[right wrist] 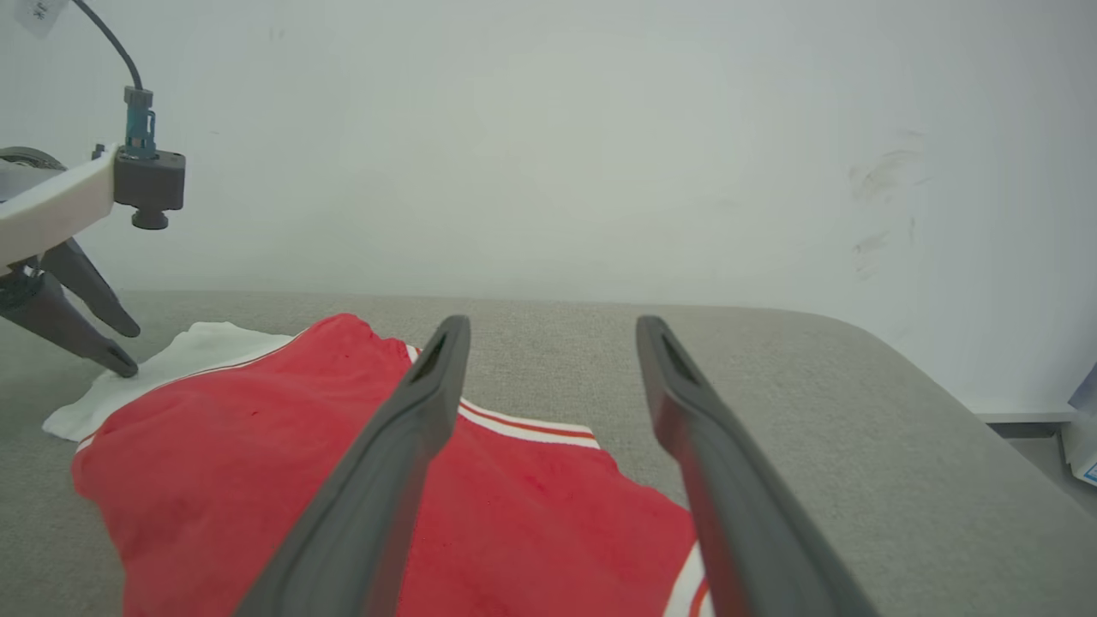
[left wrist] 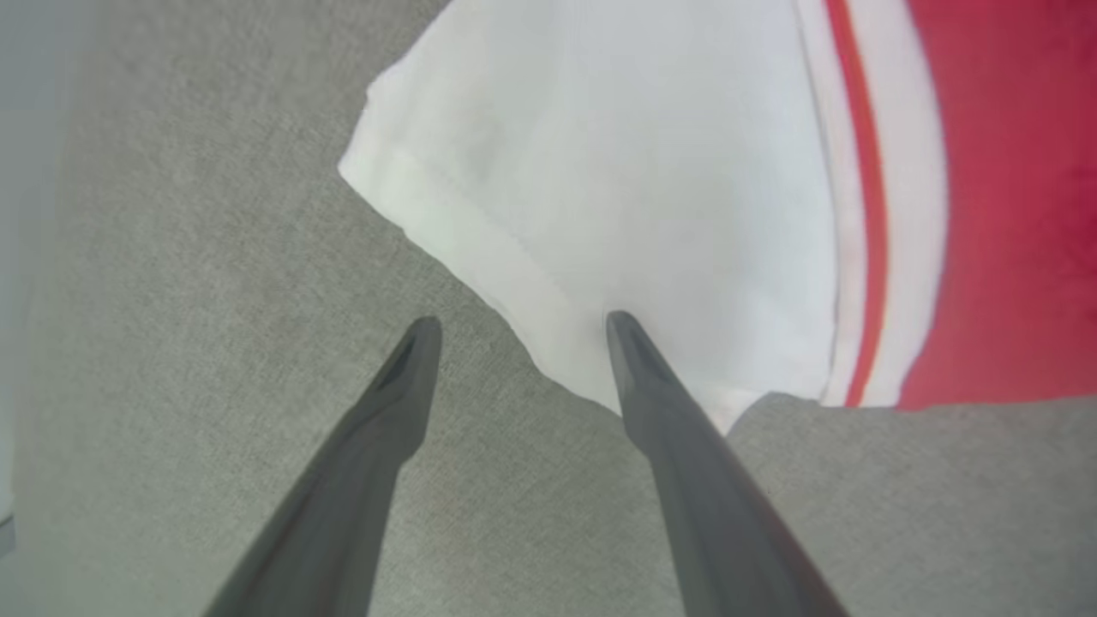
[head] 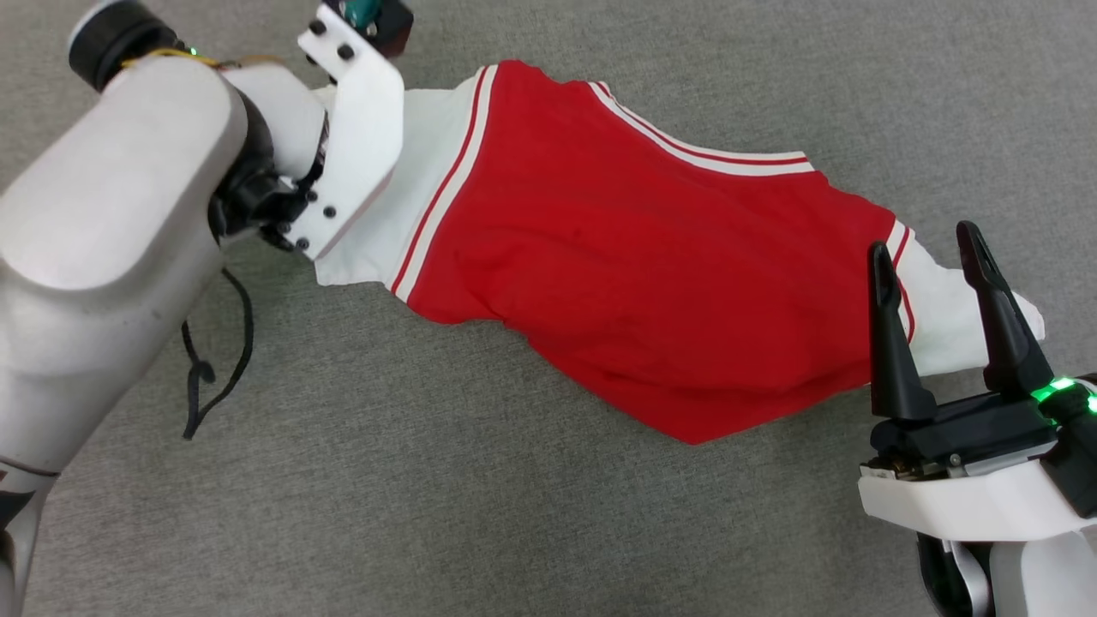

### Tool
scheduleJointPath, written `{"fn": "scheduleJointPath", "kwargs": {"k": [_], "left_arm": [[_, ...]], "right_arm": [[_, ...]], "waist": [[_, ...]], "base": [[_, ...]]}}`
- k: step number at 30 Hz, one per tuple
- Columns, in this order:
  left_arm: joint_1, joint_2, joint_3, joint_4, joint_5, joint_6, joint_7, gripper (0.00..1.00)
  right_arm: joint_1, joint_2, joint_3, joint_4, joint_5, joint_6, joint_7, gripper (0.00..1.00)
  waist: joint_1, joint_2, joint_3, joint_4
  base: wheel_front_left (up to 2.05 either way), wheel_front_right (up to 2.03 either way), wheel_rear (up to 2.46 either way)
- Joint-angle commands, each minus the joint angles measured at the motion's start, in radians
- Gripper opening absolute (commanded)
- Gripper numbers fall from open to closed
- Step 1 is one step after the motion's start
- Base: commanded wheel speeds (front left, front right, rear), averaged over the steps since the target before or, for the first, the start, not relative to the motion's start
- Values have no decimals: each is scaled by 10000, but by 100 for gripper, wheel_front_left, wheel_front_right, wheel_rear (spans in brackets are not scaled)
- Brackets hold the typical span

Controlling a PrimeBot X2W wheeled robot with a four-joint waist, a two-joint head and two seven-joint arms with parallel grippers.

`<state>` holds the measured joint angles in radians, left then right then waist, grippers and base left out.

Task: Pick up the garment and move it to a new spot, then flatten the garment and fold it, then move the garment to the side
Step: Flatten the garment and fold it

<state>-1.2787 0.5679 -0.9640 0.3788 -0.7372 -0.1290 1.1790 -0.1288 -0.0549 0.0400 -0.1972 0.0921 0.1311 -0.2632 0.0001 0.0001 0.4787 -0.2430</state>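
Two sets of fingers are seen spread wide, and nothing is gripped by either. The garment (head: 617,257) is laid on the grey counter (head: 428,514). In the head view it is stretched slantwise from upper left to lower right, with the red body in the middle and a white sleeve at each end. The left fingers (left wrist: 643,377) are placed at the hem of one white sleeve (left wrist: 600,171): one tip is seen over the sleeve's edge, the other over bare counter. Whether cloth is touched cannot be told. The right fingers (head: 891,343) are seen over the opposite sleeve (head: 943,317). A pale wall (right wrist: 548,128) is seen behind the counter.
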Motion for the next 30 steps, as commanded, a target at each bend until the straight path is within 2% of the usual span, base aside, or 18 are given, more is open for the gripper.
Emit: {"fn": "scheduleJointPath", "kwargs": {"k": [1,9,10,11,17,20,25,30], "left_arm": [[-36,108,-171,37,-115,1,76,100],[316,424,-1507,482,-517,0,141,100],[333,453,-1644,524,-588,0,120,74],[324,469,-1749,583,-679,0,97,0],[-25,631,-2144,566,-975,5,-495,0],[-298,970,-2514,78,-953,3,-1143,0],[3,1316,-2612,-667,-1442,1,-2435,0],[491,1849,-2791,-1398,-1543,1,-3087,0]], "right_arm": [[-165,61,34,11,1,-7,-22,100],[-465,67,308,121,105,-7,-22,100],[-494,65,316,122,117,-7,-22,100],[-512,65,317,126,130,-7,-22,100],[-416,66,268,155,57,-7,-22,100],[-277,62,221,177,-24,-8,-22,100],[161,56,-127,274,-144,-9,-22,100],[646,58,-303,340,-337,-9,-22,100]], "waist": [[-1,-1,124,-63],[-1,-1,498,-244],[-1,-1,518,-258],[-1,-1,533,-259],[-1,-1,298,-54],[-1,-1,-67,149],[-1,-1,-919,782],[-1,-1,-1657,1415]], "base": [[0,0,0],[0,0,0],[0,0,0],[0,0,0],[0,0,0],[0,0,0],[0,0,0],[0,0,0]]}}
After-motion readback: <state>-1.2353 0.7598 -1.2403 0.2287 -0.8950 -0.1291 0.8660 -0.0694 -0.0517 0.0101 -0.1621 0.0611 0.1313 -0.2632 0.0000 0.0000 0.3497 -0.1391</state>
